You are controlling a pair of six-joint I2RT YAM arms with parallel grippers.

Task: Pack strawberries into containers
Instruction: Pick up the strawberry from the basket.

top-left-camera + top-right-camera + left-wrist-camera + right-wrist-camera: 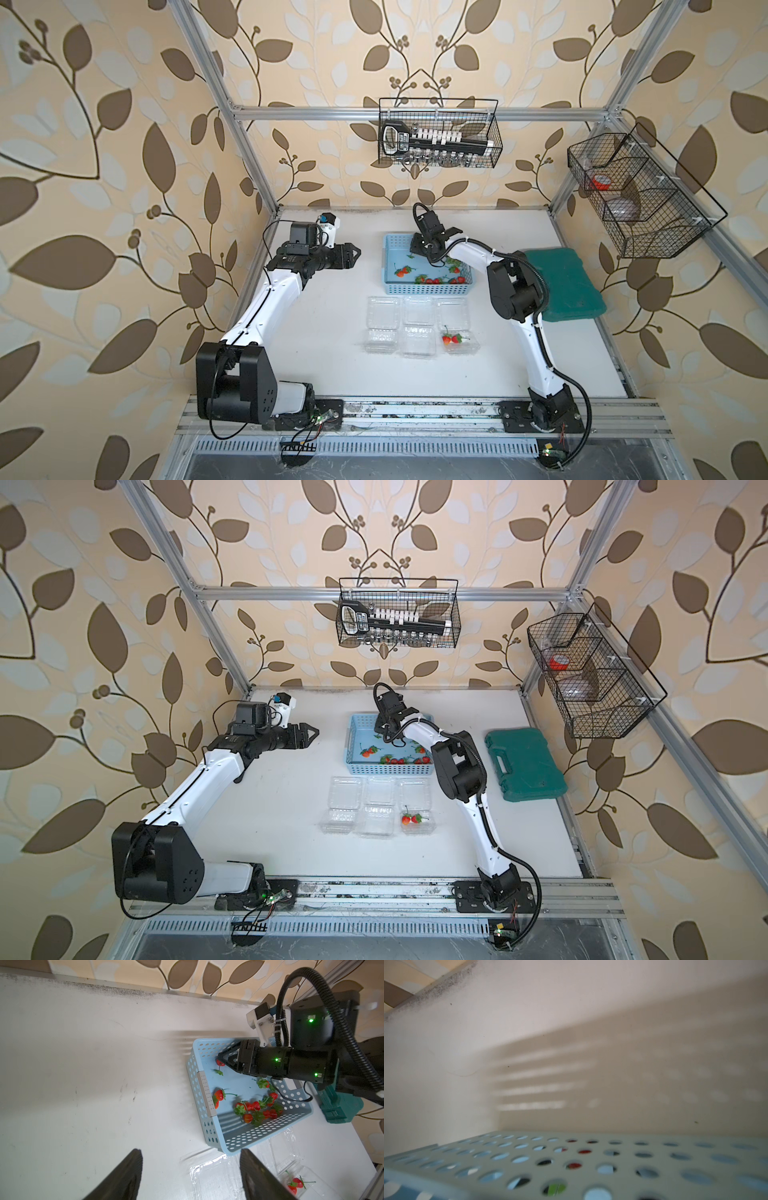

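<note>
This is a robot lab cell. Around the white table (pixel 332 374) stands an aluminium frame (pixel 374 113) with leaf wallpaper (pixel 104 166), and at the table's front edge two robot arms (pixel 266 303) are bolted to a rail (pixel 415 411).

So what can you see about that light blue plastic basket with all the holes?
The light blue plastic basket is rectangular, with round holes all over its walls and a pale grey strip on one short rim. It sits upright on the white table, just behind the clear plastic containers. Red strawberries with green caps lie loose inside, mostly by the front wall. The right gripper reaches in, its fingers at one berry near a far corner.
</note>
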